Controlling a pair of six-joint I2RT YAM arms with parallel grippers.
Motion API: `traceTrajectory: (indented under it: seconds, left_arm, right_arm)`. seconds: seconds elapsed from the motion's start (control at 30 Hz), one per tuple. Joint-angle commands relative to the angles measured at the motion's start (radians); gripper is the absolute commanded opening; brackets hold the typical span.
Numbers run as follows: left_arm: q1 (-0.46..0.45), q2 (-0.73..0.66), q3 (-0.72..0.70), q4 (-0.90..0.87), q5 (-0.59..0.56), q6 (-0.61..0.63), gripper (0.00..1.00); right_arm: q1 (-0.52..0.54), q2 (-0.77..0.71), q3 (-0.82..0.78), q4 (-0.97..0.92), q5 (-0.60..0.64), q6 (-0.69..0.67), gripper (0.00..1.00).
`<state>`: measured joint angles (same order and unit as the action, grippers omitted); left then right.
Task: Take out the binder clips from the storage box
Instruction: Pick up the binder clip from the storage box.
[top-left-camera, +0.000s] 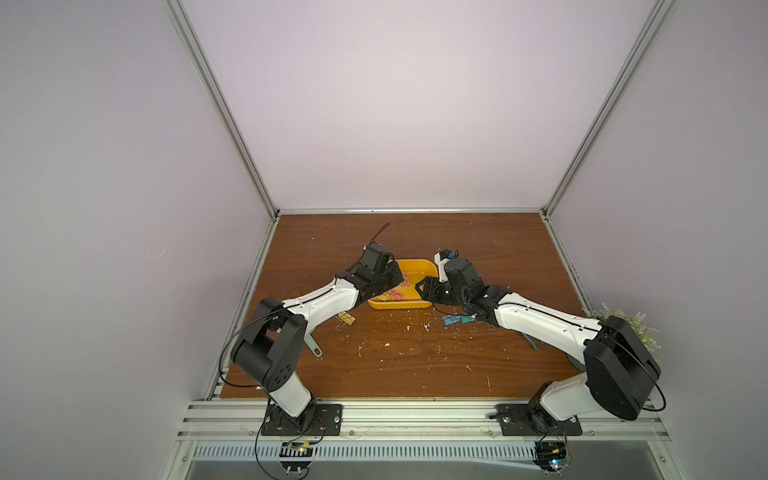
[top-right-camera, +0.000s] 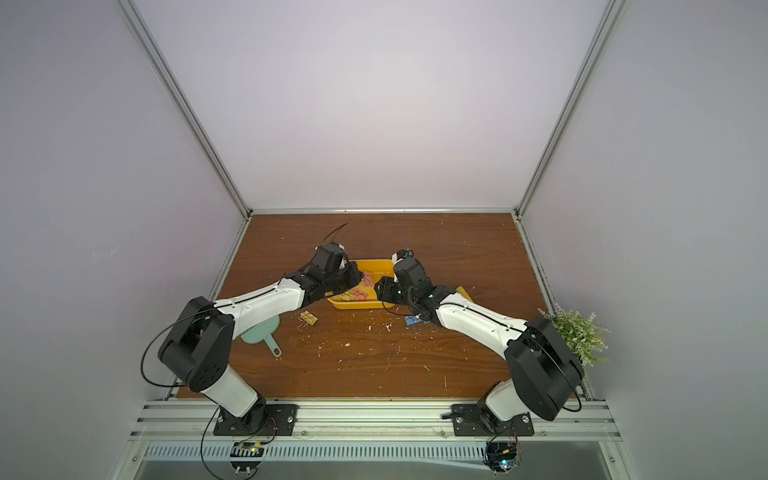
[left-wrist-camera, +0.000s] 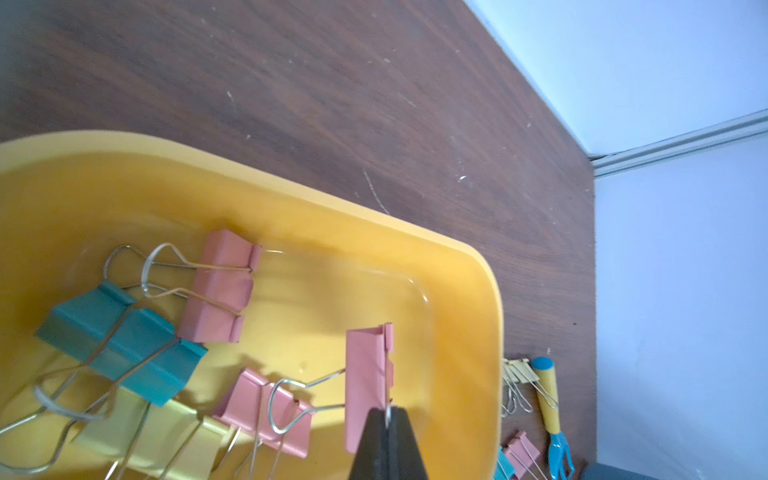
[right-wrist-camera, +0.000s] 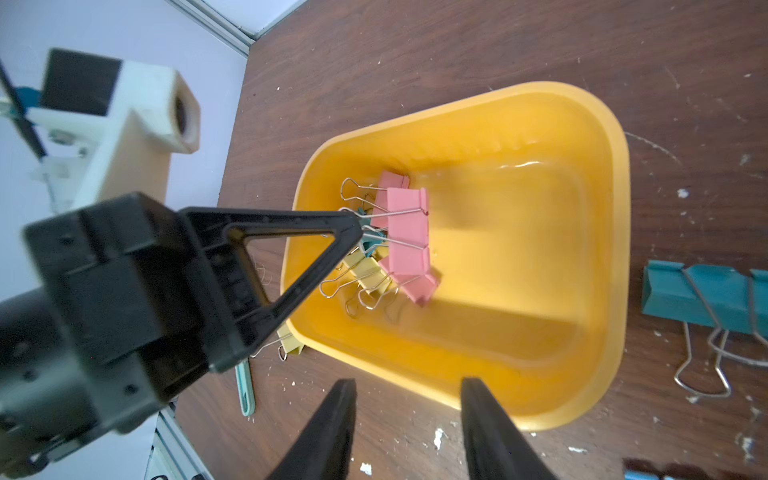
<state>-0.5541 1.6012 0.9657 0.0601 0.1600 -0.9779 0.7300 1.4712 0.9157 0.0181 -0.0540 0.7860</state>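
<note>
Wire handle of pink binder clip (left-wrist-camera: 368, 386) sits clamped in left pincer (left-wrist-camera: 388, 417); right pincer (right-wrist-camera: 409, 386) gapes empty.

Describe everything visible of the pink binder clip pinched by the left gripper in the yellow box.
The pink binder clip is a folded, matte pastel body that looks like painted metal, with two thin silver wire handles. The left gripper is shut on one handle; the other handle sticks out over a neighbouring pink clip. The body stands on edge inside the storage box. Whether it touches the floor cannot be told.
</note>
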Motion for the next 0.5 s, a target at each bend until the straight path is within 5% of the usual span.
traceTrajectory:
  seconds: [0.0, 0.2, 0.47]
  left_arm:
    - [0.011, -0.062, -0.066, 0.169, 0.035, -0.032, 0.00]
    - [0.011, -0.216, -0.191, 0.259, -0.035, -0.090, 0.00]
    - [0.014, -0.572, -0.464, 0.280, -0.275, -0.212, 0.00]
  right_arm:
    - [0.003, -0.050, -0.017, 0.031, 0.024, 0.004, 0.48]
    - [0.002, -0.076, -0.042, 0.097, -0.021, 0.009, 0.47]
    - [0.038, -0.100, -0.066, 0.175, -0.059, 0.001, 0.46]
